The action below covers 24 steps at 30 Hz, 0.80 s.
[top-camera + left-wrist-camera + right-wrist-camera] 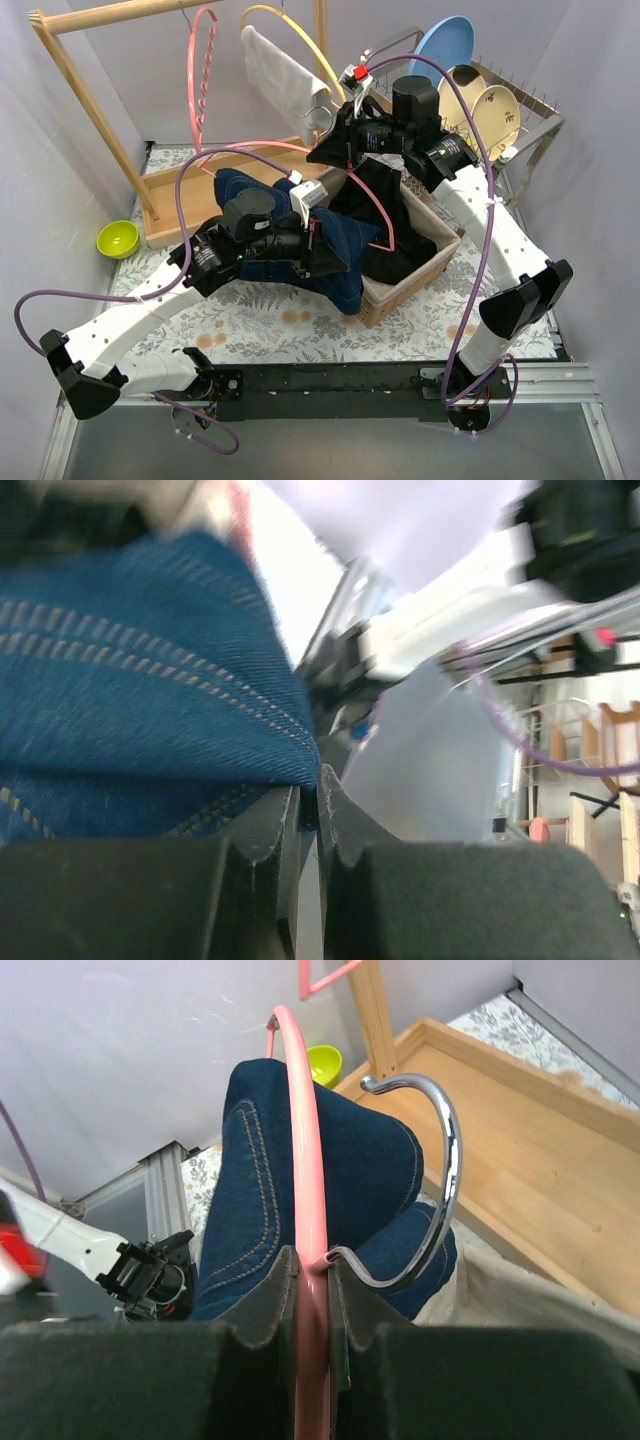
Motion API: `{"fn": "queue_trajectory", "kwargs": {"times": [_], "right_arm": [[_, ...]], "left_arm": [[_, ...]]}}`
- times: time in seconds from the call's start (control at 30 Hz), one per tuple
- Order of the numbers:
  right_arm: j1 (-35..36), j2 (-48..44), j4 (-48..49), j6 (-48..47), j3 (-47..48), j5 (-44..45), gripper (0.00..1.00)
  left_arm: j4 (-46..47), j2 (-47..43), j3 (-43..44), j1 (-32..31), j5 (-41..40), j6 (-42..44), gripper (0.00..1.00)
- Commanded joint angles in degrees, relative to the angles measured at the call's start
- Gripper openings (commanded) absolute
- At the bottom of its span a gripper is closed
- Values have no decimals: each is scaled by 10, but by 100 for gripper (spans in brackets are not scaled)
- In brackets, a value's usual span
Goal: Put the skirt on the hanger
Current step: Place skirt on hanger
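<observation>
Left gripper (pixel 309 815), fingers pressed together, pinches an edge of the denim skirt (pixel 130 700), held up mid-table just left of the wicker basket (pixel 425 272). Right gripper (pixel 315 1280) is clamped on the pink hanger (pixel 303 1130) beside its chrome hook (pixel 450 1160), the skirt bunched just behind. From above, both sets of fingertips are in view, sticking out sideways from the wrists. Whether the hanger runs through the skirt cannot be told

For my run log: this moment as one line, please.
left gripper shut on denim skirt | right gripper shut on pink hanger | hanger near skirt
</observation>
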Motion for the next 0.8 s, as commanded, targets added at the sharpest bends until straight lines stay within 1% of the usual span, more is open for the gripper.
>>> {"fn": "queue_trajectory", "kwargs": {"times": [0.0,0.03,0.07,0.1,0.13,0.17,0.23,0.27,0.33,0.4,0.47,0.5,0.6,0.7,0.73,0.77], "right_arm": [[0,-9,67,-20,57,-37,1],[0,-10,68,-28,58,-42,1],[0,-16,69,-29,56,-48,1],[0,-19,72,-29,53,-55,1],[0,-23,71,-32,53,-57,1],[0,-32,68,-37,53,-57,1],[1,-42,44,-68,60,-56,1],[0,-53,32,-82,62,-49,1],[0,-65,8,-115,54,-40,1],[0,-77,-12,-153,54,-44,1],[0,-83,-38,-167,55,-60,1],[0,-87,-46,-180,56,-67,1],[0,-103,-61,-199,51,-72,1],[-4,-118,-78,-219,51,-63,1],[-4,-120,-86,-224,51,-63,1],[-7,-122,-89,-229,51,-65,1]], "left_arm": [[-78,-25,-14,-8,-74,8,15],[-86,-34,-15,-8,-112,8,37],[-103,-35,-11,-8,-124,8,57],[-110,-37,-10,-8,-131,11,73],[-121,-41,-5,-8,-147,14,76],[-144,-54,8,-8,-227,8,77],[-163,-83,17,-8,-335,-7,79],[-176,-119,20,-7,-439,-8,80],[-178,-152,18,-8,-509,10,84],[-168,-189,13,-8,-564,24,85],[-181,-190,18,-8,-583,41,85],[-190,-178,23,-8,-605,43,85],[-220,-151,23,-8,-629,44,84],[-196,-160,2,-7,-611,61,84],[-185,-182,-15,-7,-586,70,84],[-161,-193,-22,-7,-579,76,84]]}}
